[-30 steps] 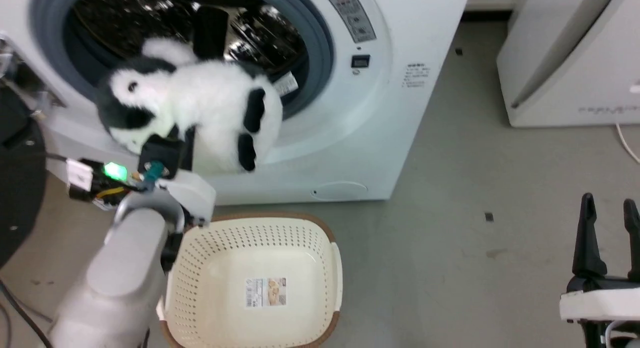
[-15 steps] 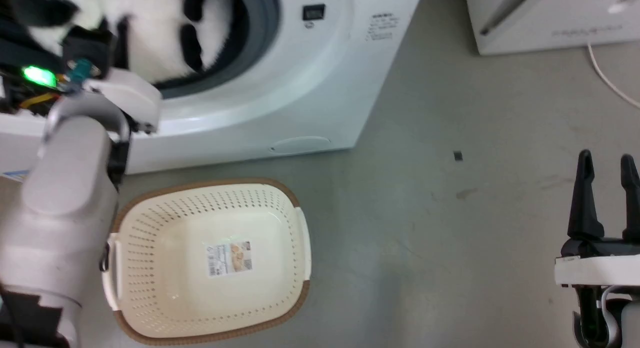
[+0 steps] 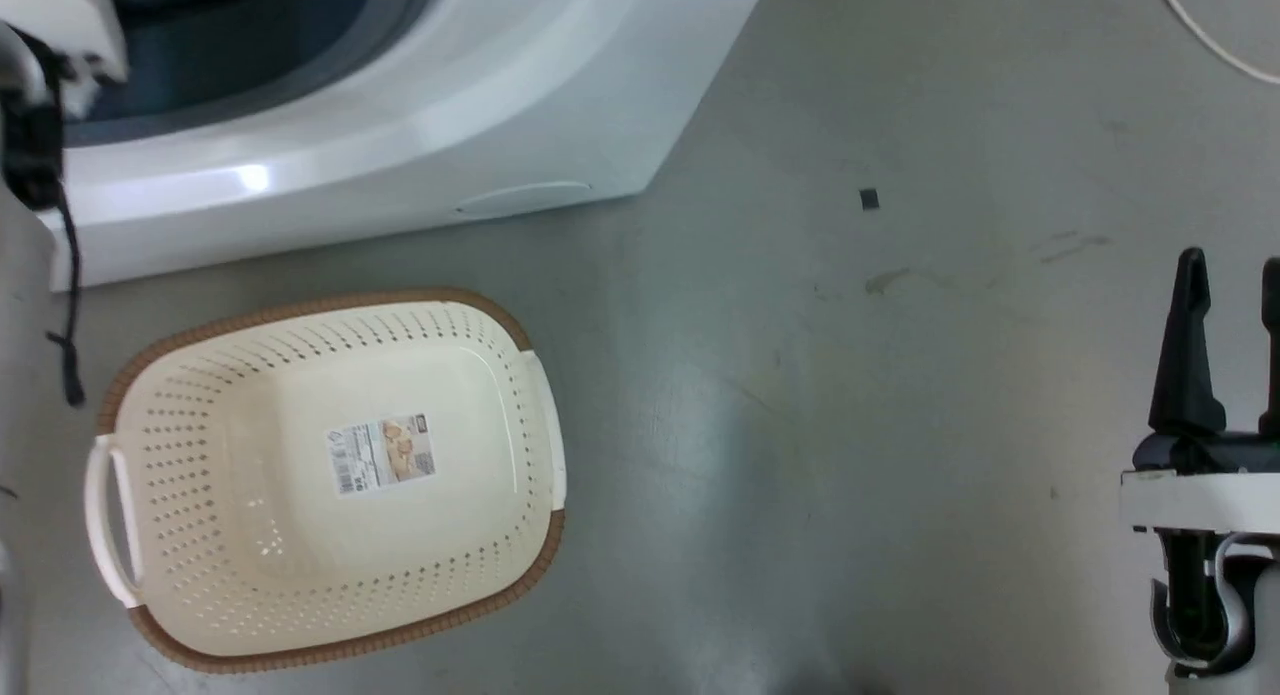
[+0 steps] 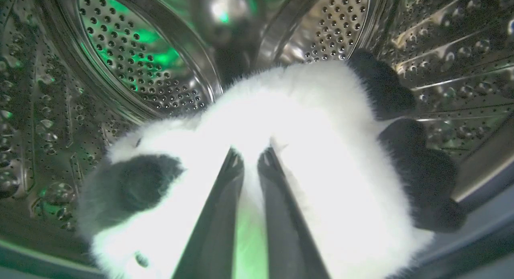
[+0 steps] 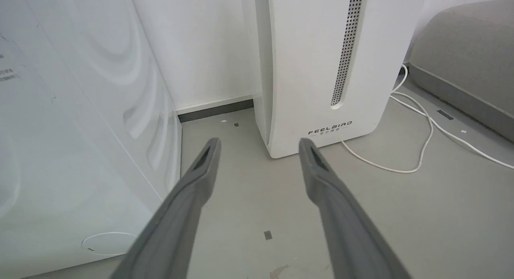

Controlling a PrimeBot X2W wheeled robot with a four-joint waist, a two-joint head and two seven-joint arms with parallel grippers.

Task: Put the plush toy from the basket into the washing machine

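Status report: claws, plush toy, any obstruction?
Left claw shut on plush toy, inside washing machine drum. Right claw open, holding nothing. Basket empty. No obstruction seen.

Brand wordmark (image 5: pixel 330 127) "FEELBIRD" in dark capitals, low on front of white appliance (image 5: pixel 313 62), right wrist view. Smaller line directly beneath wordmark: too small to read. Washing machine (image 5: pixel 72 142), far left edge of same view: few lines of faint grey print, illegible. Head view: sticker (image 3: pixel 383 455) on bottom of basket (image 3: pixel 320 657) — barcode stripes at left, small picture at right, lettering too fine to read. Washing machine front, top edge of head view — grey print cut off by frame, unreadable.
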